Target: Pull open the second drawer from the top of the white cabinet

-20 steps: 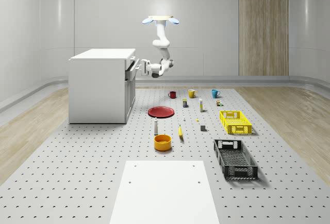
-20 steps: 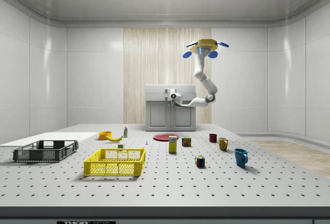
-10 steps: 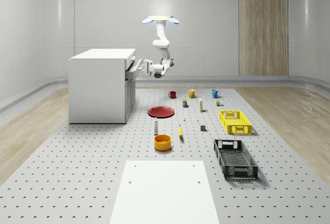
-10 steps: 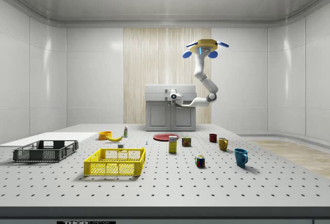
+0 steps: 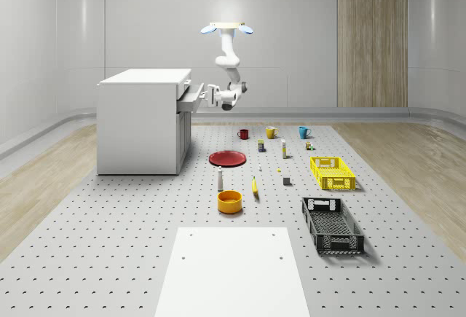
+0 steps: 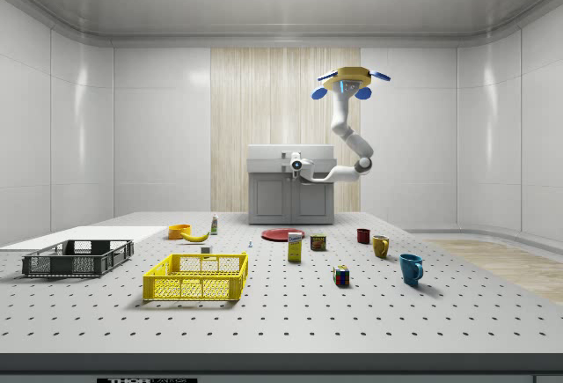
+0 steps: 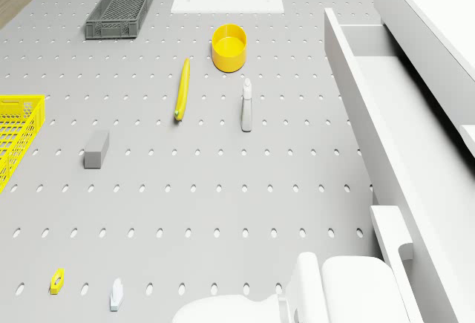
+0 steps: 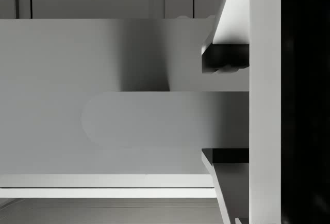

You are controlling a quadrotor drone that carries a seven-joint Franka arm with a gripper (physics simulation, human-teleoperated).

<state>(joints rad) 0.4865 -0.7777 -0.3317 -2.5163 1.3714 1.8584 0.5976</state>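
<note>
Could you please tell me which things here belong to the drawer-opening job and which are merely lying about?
Belonging to the job:
white cabinet
its pulled-out drawer
hand, at the drawer front, under the hovering drone

Lying about:
red plate
orange bowl
banana
yellow crate
black crate
three mugs

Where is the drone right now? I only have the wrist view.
Observer: The drone hovers high up in front of the white cabinet, with the arm reaching down toward it.
Operator: Is the drawer out at all?
Observer: Yes. The drawer stands partly out of the cabinet, and the gripper is at its front.
Operator: What's on the floor below?
Observer: A red plate lies on the floor just off the cabinet's front.
</note>
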